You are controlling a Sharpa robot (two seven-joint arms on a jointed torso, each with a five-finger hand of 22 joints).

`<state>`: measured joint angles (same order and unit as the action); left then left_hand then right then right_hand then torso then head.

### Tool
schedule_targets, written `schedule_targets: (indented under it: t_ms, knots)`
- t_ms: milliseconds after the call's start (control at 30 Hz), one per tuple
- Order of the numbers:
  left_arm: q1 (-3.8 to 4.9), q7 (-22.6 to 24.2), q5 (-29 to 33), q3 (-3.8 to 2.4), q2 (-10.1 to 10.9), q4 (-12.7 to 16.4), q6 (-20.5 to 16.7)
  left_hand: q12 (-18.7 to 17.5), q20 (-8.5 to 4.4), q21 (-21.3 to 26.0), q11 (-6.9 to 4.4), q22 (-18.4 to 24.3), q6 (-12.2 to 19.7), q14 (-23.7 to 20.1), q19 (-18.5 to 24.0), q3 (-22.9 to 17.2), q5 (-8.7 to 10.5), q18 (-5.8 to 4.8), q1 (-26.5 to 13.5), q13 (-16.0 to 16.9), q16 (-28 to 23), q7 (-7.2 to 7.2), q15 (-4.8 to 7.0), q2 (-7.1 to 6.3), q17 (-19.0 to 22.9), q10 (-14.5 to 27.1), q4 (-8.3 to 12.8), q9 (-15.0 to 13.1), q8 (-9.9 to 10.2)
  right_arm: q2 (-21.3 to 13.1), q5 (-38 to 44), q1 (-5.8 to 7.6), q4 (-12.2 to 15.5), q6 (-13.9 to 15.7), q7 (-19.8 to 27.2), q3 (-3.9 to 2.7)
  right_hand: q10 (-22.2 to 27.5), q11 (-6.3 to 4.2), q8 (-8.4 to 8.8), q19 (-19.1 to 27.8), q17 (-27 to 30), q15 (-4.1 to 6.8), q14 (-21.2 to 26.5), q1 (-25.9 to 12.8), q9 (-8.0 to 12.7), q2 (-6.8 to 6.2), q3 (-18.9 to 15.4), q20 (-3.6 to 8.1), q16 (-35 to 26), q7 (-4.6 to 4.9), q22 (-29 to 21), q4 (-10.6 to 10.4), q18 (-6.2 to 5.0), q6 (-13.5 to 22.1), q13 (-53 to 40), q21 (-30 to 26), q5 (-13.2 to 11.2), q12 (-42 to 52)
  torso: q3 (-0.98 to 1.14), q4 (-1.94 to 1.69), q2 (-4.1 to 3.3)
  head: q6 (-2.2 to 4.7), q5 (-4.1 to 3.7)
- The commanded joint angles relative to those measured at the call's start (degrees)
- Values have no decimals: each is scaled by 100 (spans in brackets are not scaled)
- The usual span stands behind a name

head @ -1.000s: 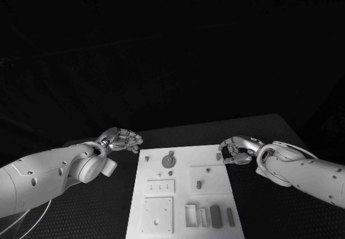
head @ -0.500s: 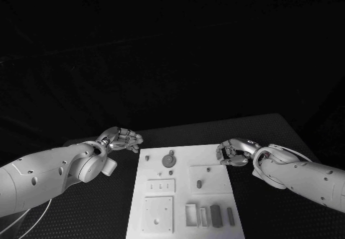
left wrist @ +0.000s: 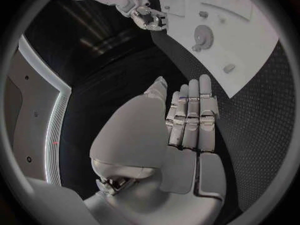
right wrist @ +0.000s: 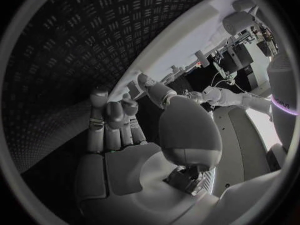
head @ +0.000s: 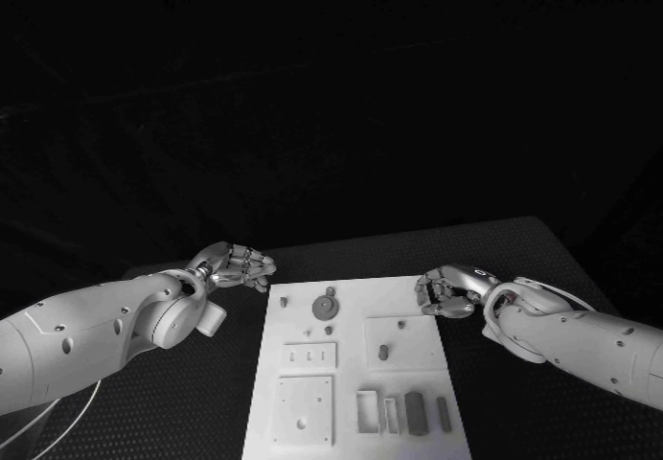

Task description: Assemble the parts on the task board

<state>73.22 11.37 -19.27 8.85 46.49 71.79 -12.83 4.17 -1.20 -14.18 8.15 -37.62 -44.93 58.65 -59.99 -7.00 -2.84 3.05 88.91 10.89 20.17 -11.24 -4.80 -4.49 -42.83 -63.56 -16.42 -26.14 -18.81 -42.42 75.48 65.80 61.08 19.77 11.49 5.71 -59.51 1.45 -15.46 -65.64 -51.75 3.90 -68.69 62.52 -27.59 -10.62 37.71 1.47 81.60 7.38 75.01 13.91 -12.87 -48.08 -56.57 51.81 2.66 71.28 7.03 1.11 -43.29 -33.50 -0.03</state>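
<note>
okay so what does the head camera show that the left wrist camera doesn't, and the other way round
Head view alone: the whole task board, with the square plates and the row of upright blocks at its near end, and the back of the left hand off the board's far left corner.

Left wrist view alone: the left hand's palm side, its fingers partly curled and side by side, holding nothing.

Both: the round gear-like part on the board's far end, and the right hand at the board's right edge.

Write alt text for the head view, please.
A white rectangular task board lies on a black table between two silver robot hands, the left hand and right hand, both with curled fingers. Small grey parts sit on it.
</note>
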Motion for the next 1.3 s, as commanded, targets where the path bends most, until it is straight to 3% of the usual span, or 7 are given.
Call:
schedule_targets:
  t_ms: [33,200,533,1300]
  knots:
    - [1,70,13,-3,-7,17,88,-18,17,19,33,-7,22,34,34,-19,-11,99,-36,5,-21,-35,11,0,-10,-6,-20,-5,20,18,11,-10,-15,131,-82,-2,270,54,-86,-83,-8,27,-59,-10,-45,76,-14,24,46,102,89,-6,-213,-322,11,43,13,48,-1,-2,5,-3,-1]
    - [1,67,13,-3,-1,22,87,-17,17,20,33,-8,22,34,34,-18,-11,99,-36,6,-23,-35,11,1,-12,-6,-20,-5,20,33,74,-23,-18,177,-110,-2,164,-41,-234,-148,-4,115,-144,-28,-139,104,-27,69,82,4,90,8,-213,-559,29,92,13,98,3,5,0,-3,2]
    - [1,61,13,-3,2,25,95,-17,17,21,33,-9,21,35,34,-18,-11,100,-36,7,-26,-35,11,2,-15,-7,-19,-6,20,70,98,-34,-25,272,-152,-3,77,-137,-369,-191,17,205,-217,-65,-258,129,-22,112,86,-98,82,20,-213,-772,63,122,13,104,3,-3,-1,-9,5]
    - [2,52,13,-3,12,29,89,-18,17,23,32,-13,22,37,34,-14,-11,100,-33,9,-35,-35,11,0,-23,-6,-17,-7,21,89,124,-42,-30,246,-156,-3,5,-240,-525,-208,31,299,-249,-104,-437,242,-13,136,78,-208,76,52,-213,-1020,101,135,14,83,7,5,2,-51,23]
